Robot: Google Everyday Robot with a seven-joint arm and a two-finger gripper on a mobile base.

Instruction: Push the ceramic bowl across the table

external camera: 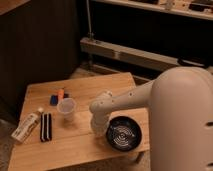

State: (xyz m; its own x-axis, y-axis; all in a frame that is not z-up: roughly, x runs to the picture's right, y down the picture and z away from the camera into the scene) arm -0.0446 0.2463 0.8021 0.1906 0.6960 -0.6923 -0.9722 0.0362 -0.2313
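Note:
The ceramic bowl (124,133) is black with white rings inside. It sits at the front right corner of the light wooden table (75,145). My white arm reaches in from the right. My gripper (100,126) is down at the table, right against the bowl's left rim, mostly hidden behind the wrist.
A translucent white cup (66,110) stands left of my gripper. An orange and blue item (57,97) lies behind the cup. A black bar (45,126) and a white tube (26,127) lie at the table's left. A metal shelf rail (130,52) runs behind.

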